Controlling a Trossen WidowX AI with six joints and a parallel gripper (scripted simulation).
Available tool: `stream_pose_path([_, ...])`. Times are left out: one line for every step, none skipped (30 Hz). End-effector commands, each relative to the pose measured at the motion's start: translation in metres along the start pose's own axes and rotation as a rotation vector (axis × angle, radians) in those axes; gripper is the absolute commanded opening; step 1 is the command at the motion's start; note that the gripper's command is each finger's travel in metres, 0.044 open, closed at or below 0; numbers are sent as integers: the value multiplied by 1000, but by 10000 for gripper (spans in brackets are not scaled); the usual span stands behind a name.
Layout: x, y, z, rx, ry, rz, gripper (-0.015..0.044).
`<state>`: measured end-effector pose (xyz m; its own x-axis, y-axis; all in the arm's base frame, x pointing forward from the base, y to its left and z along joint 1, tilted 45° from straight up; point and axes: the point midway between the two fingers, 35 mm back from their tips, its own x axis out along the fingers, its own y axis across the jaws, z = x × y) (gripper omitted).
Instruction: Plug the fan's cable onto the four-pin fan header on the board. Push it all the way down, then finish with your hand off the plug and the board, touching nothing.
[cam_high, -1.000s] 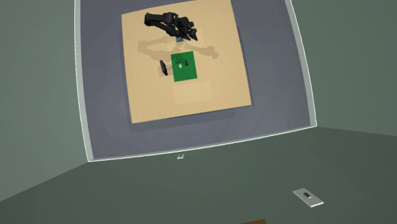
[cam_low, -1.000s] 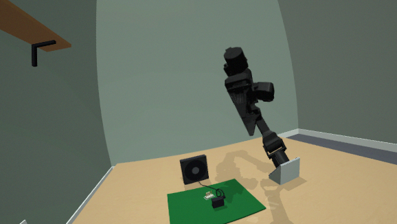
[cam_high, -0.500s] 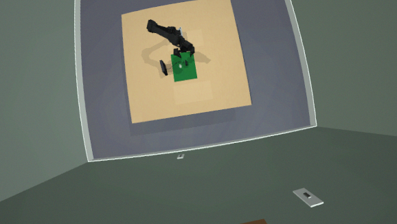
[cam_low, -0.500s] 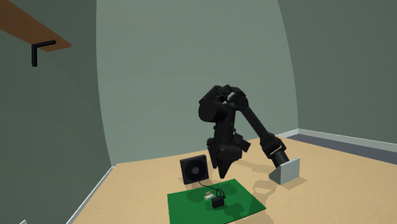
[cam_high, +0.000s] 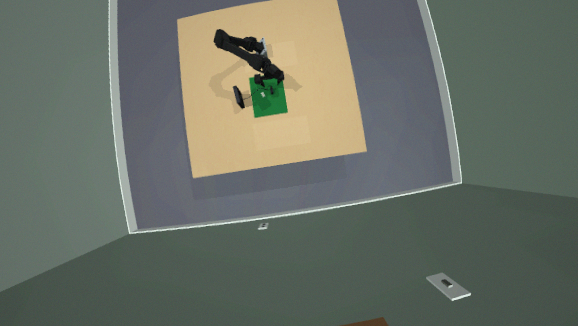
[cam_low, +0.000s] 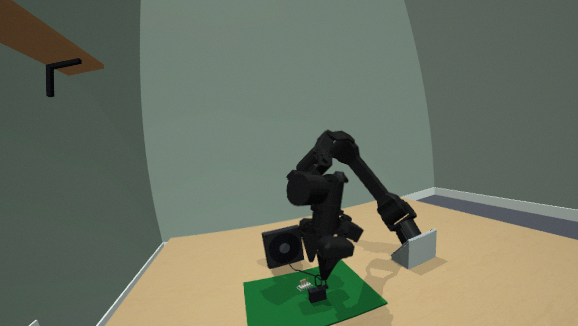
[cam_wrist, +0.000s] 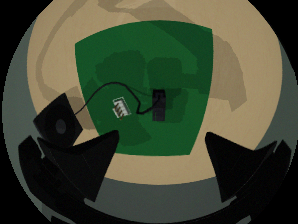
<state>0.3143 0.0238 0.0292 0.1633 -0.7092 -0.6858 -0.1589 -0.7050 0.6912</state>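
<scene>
The green board (cam_high: 278, 107) (cam_low: 356, 297) (cam_wrist: 186, 56) lies flat on the tan table. The white four-pin header (cam_high: 261, 94) (cam_low: 303, 285) (cam_wrist: 121, 107) stands near the board's middle. The black plug (cam_low: 317, 294) (cam_wrist: 158, 104) lies on the board right beside the header, apart from it. A thin black cable runs from the plug to the black fan (cam_high: 239, 97) (cam_low: 283, 247) (cam_wrist: 56, 123), which stands upright off the board's edge. My gripper (cam_high: 266, 82) (cam_low: 324, 278) (cam_wrist: 162, 136) is open and empty. It points straight down a short way above the plug.
The arm's grey base block (cam_low: 416, 248) stands on the tan table (cam_high: 310, 135) behind and to the right of the board. A grey floor with a white skirting board surrounds the table. A brown shelf (cam_low: 30, 37) hangs high on the left wall.
</scene>
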Motion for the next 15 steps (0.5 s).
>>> stream_pose_path([24, 4, 10, -7, -11, 13, 440])
stream_pose_path([24, 4, 10, -7, -11, 13, 440])
stream_pose_path([24, 4, 10, -7, -11, 13, 440])
stream_pose_path([25, 4, 11, -7, -11, 13, 440])
stream_pose_path([25, 4, 11, -7, -11, 13, 440])
stream_pose_path([26, 4, 11, -7, -11, 13, 440])
stream_pose_path([27, 4, 11, -7, -11, 13, 440])
stream_pose_path([28, 4, 11, -7, -11, 12, 440])
stream_pose_path([30, 4, 12, -7, -11, 12, 440])
stream_pose_path([31, 4, 12, -7, -11, 12, 440])
stream_pose_path([33, 4, 12, -7, -11, 12, 440])
stream_pose_path([35, 4, 13, -7, -11, 12, 440])
stream_pose_path([36, 4, 13, -7, -11, 12, 440])
stream_pose_path([38, 4, 13, -7, -11, 12, 440])
stream_pose_path([39, 4, 14, -7, -11, 12, 440])
